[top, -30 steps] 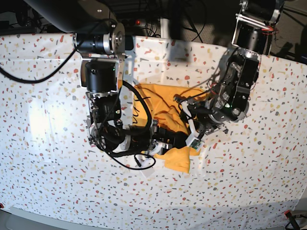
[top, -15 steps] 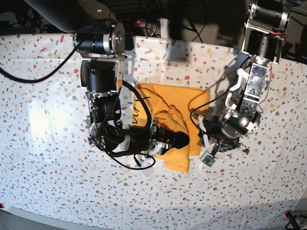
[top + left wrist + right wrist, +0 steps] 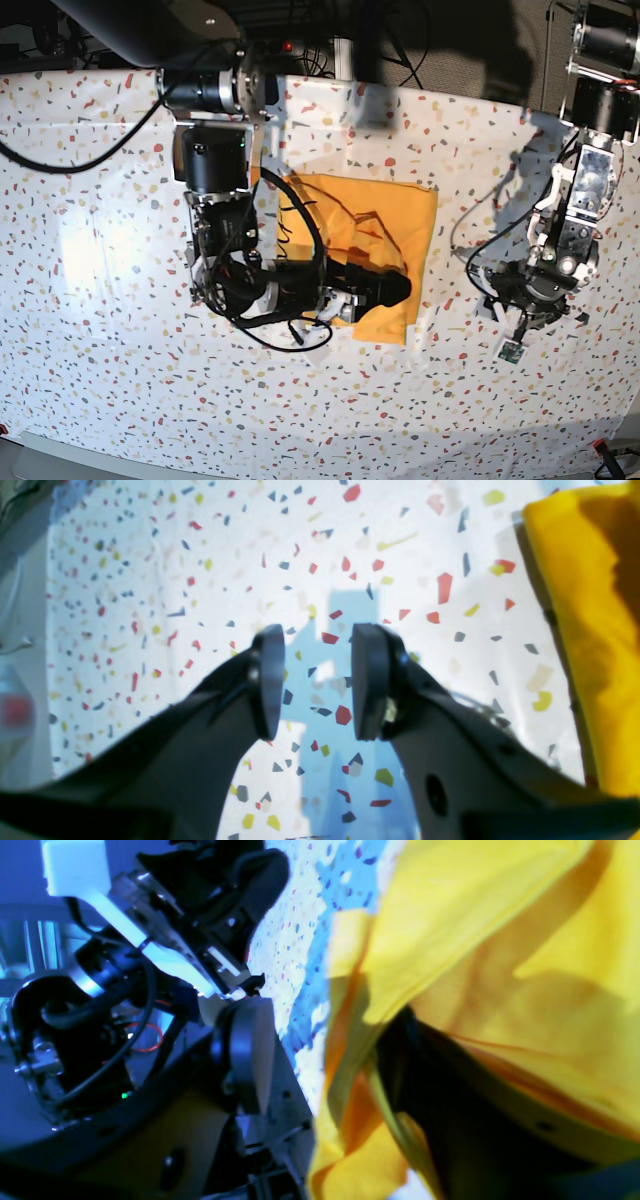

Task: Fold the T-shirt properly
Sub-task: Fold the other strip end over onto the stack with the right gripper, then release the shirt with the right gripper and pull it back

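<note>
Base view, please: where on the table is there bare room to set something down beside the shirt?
The speckled table is bare left of the right arm and along the front edge. A narrower bare strip lies between the T-shirt and the left pincer. It is crowded at the shirt, where the right pincer lies.

base: overhead, far | wrists: close, low | shared: T-shirt (image 3: 390, 215), tablecloth (image 3: 100, 250)

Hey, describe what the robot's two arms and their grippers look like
Both arms are black, built of chunky cylindrical motor housings with loose black cables looped alongside. The left gripper has two dark angled fingers ending in flat, rounded oval pads. The right gripper has the same dark fingers and pads. A small green circuit board hangs below the left wrist.
</note>
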`<state>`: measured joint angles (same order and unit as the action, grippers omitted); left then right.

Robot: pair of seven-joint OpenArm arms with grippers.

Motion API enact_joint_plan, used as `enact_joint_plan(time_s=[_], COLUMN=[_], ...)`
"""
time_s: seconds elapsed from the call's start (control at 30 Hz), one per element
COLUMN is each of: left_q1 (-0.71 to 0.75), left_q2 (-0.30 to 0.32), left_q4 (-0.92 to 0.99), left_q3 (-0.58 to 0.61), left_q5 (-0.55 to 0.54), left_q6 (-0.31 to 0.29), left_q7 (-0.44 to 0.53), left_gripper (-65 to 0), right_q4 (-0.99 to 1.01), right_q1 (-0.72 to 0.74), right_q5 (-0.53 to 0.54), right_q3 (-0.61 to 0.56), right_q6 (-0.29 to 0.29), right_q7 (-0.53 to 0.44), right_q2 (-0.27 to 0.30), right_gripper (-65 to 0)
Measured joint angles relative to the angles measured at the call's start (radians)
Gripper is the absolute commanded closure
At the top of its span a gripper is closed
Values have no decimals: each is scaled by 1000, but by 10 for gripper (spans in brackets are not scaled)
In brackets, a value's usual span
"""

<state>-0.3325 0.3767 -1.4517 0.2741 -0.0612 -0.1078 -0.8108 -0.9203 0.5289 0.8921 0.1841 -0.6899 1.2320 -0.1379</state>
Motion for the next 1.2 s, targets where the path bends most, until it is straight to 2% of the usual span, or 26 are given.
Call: enact_joint_plan(time_s=[0.07,0.2,0.3,0.57,0.77,0.83,0.93,1.1,1.2], left_q1=[0,0,0,0,0,0,0,0,0], left_q2=[-1,-5,-6,-5,-3,-3,-3,-3,-3], left_q4=[0,0,0,0,0,0,0,0,0], left_q3=[1,1,1,1,1,1,1,1,1], left_q5=[-32,-34,-34,-34,-33,-33,-34,-34,-47], left_q6=[-2,-3,-3,-3,-3,-3,-3,-3,-3], left_q7=[9,11,11,9,-1,-1,-1,-1,0], left_gripper=[-220,-220,-220,-220,-220,-220,-220,-220,-220], right_q4=[0,-1,-2,-2,-47,-92,-153,-164,-164], right_q1=[0,2,3,20,117,142,158,124,82], right_q5=[67,323,453,458,452,376,128,-240,-262], right_q3=[-1,-20,-35,-32,18,54,132,202,203], right_q6=[0,0,0,-1,-1,0,0,-2,0], right_q7=[42,170,172,173,171,163,150,-59,-69], right_q2=[-16,-11,-13,-14,4,23,32,39,47], right_gripper=[-328,-327,-327,-327,-325,-325,-325,-325,-325])
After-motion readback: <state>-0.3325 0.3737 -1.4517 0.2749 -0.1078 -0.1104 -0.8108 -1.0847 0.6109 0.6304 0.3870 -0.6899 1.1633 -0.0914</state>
